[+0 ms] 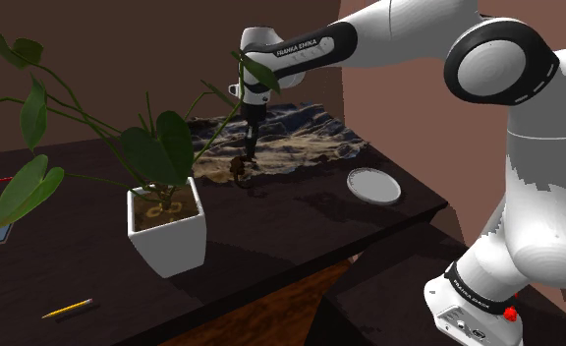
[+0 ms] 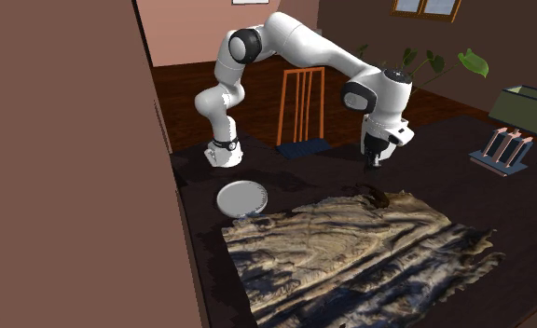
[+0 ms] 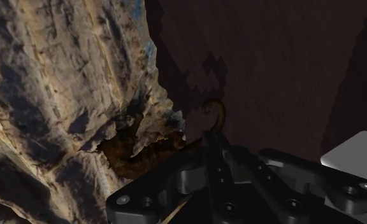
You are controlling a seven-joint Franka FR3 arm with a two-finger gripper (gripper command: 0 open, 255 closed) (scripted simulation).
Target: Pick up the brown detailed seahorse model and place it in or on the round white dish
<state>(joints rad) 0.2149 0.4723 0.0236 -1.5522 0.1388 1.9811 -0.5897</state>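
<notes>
The brown seahorse model lies on the dark table at the rim of a rocky, terrain-like mat. My black gripper points straight down, its tip just above the seahorse and a little away from the mat. In the second exterior view the gripper hangs over the seahorse at the mat's far corner. In the wrist view the seahorse lies against the mat's edge right in front of the hand, curled tail out. The round white dish sits apart on the table, toward the stand.
A leafy plant in a white square pot stands close by on the shoulder view's left, leaves reaching near the arm. A yellow pencil lies by the table's front edge. A wooden chair stands behind the table and a brown wall runs alongside it.
</notes>
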